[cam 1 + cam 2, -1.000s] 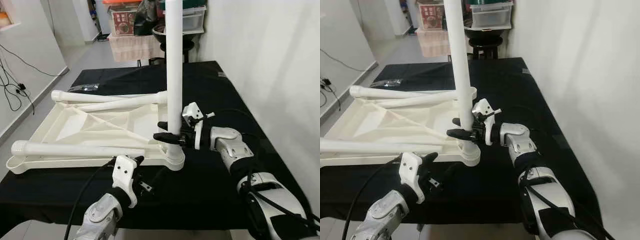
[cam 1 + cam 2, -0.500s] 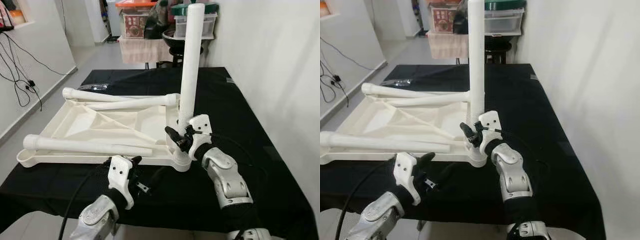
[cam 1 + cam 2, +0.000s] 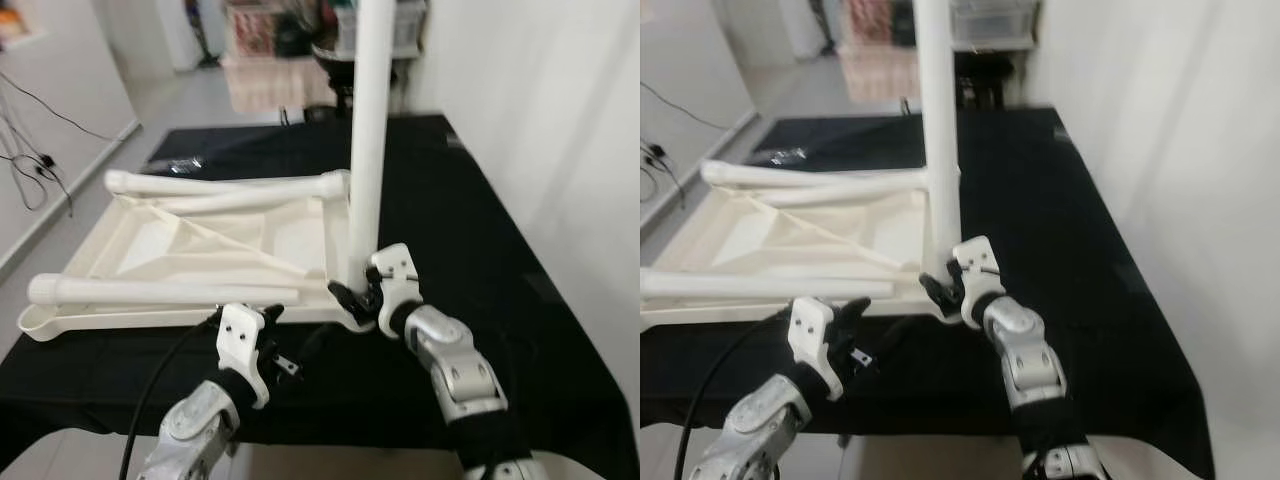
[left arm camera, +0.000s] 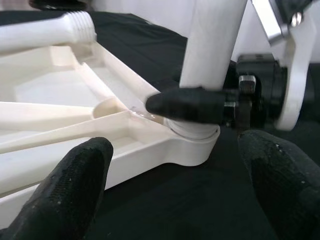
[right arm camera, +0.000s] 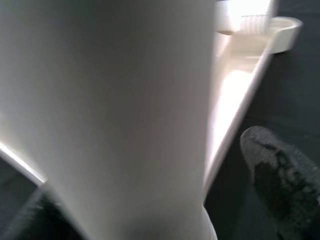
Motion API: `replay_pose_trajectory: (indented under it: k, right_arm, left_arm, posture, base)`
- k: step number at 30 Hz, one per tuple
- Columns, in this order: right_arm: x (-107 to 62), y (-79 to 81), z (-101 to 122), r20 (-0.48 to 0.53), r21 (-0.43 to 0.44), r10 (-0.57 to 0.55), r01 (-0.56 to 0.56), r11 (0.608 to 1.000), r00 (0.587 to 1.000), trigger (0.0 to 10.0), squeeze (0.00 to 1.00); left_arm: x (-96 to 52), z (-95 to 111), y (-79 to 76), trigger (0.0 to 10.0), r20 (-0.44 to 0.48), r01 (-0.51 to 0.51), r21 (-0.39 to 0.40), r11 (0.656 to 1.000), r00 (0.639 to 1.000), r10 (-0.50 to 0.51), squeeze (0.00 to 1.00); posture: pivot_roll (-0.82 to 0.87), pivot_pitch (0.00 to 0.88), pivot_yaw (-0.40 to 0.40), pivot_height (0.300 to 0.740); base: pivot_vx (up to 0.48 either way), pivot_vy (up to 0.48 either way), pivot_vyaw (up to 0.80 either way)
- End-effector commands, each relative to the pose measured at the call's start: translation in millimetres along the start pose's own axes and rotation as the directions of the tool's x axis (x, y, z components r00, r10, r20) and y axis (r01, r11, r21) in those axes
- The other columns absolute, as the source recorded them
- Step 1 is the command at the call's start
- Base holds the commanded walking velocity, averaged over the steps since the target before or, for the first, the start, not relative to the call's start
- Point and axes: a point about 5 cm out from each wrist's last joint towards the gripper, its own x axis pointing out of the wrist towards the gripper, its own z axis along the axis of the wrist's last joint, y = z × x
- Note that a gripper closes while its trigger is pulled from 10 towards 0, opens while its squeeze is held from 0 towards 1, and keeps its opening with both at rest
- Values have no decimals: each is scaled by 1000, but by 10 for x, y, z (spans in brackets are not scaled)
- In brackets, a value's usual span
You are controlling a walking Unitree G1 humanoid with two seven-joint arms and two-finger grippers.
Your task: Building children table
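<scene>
the white tabletop (image 3: 190,250) lies upside down on the black-covered table (image 3: 480,250), one leg (image 3: 368,130) standing upright in its near corner socket — the right gripper (image 3: 352,298) is open around the leg's base. the left gripper (image 3: 268,338) hovers spread apart just in front.

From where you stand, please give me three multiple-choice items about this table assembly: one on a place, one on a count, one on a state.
1. Where does the upright leg stand?
A. In a corner socket of the tabletop
B. On the floor
C. On the stool

2. How many legs lie flat on the tabletop?
A. None
B. Three
C. Five

3. The right pincer is:
A. Hanging idle
B. Open around the upright leg's base
C. Holding a cable

Answers: 1 A, the leg rises from the near corner; 2 B, three lie flat; 3 B, its fingers flank the leg.
</scene>
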Motion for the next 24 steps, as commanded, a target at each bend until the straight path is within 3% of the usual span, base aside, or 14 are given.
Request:
replay_pose_trajectory:
  k: [1, 2, 3, 4, 5, 7, 13, 14, 15, 16, 17, 18, 19, 24]
  right_arm:
    - [42, 25, 98, 53, 13, 83, -83, 996, 995, 10000, 1000]
    - [70, 30, 172, 89, 9, 150, -152, 988, 985, 10000, 1000]
    - [70, 30, 172, 89, 9, 150, -152, 988, 985, 10000, 1000]
    - [84, 38, 239, 118, 10, 250, -253, 967, 961, 10000, 961]
    - [82, 33, 288, 137, -13, 356, -358, 934, 924, 10000, 0]
    - [111, -45, 378, 132, -66, 478, -473, 878, 868, 10000, 0]
    - [159, -106, 529, 130, -82, 558, -552, 830, 820, 10000, 0]
    - [168, -91, 549, 115, -92, 603, -596, 798, 789, 10000, 0]
    - [168, -91, 549, 115, -92, 603, -596, 798, 789, 10000, 0]
    - [174, -74, 550, 101, -86, 649, -643, 761, 754, 10000, 0]
    - [174, -74, 550, 101, -86, 649, -643, 761, 754, 10000, 0]
    - [190, -68, 537, 86, -78, 671, -666, 742, 737, 1490, 0]
    - [201, -70, 527, 79, -72, 689, -686, 725, 720, 0, 0]
    - [224, -92, 468, 67, -45, 690, -689, 723, 720, 0, 0]
  left_arm:
    - [-7, -39, 26, 10000, -22, -8, -9, 1000, 1000, 8, 0]
    - [-3, -39, 23, 10000, -21, -9, -10, 1000, 1000, 8, 0]
    - [-3, -39, 23, 10000, -21, -9, -10, 1000, 1000, 8, 0]
    - [0, -39, 21, 10000, -20, -9, -11, 1000, 1000, 9, 0]
    - [4, -41, 20, 10000, -20, -9, -12, 1000, 1000, 9, 0]
    - [7, -45, 18, 10000, -20, -8, -14, 1000, 1000, 8, 0]
    - [11, -51, 19, 10000, -23, -6, -15, 1000, 1000, 6, 0]
    - [11, -56, 22, 10000, -25, -7, -14, 1000, 1000, 6, 0]
    - [11, -56, 22, 10000, -25, -7, -14, 1000, 1000, 6, 0]
    - [11, -62, 24, 10000, -27, -7, -13, 1000, 1000, 7, 0]
    - [11, -62, 24, 10000, -27, -7, -13, 1000, 1000, 7, 0]
    - [12, -66, 25, 10000, -28, -8, -12, 1000, 1000, 8, 0]
    - [13, -69, 25, 10000, -29, -8, -11, 1000, 1000, 8, 0]
    - [13, -76, 19, 10000, -30, -8, -11, 1000, 1000, 8, 0]
  posture:
    - [-26, 39, 32, 740]
    - [-26, 39, 32, 740]
    - [-26, 39, 32, 740]
    - [-27, 36, 32, 740]
    - [-25, 34, 32, 740]
    - [-18, 30, 30, 740]
    - [-12, 24, 29, 740]
    - [-3, 17, 30, 740]
    - [-3, 17, 30, 740]
    - [-2, 14, 30, 740]
    - [-2, 14, 30, 740]
    - [1, 11, 31, 740]
    - [1, 11, 31, 740]
    - [6, 7, 31, 740]
  base:
    - [0, 0, 0]
    - [0, 0, 0]
    - [0, 0, 0]
    - [0, 0, 0]
    - [0, 0, 0]
    - [0, 0, 0]
    - [0, 0, 0]
    - [0, 0, 0]
    - [0, 0, 0]
    - [0, 0, 0]
    - [0, 0, 0]
    - [0, 0, 0]
    - [0, 0, 0]
    - [0, 0, 0]
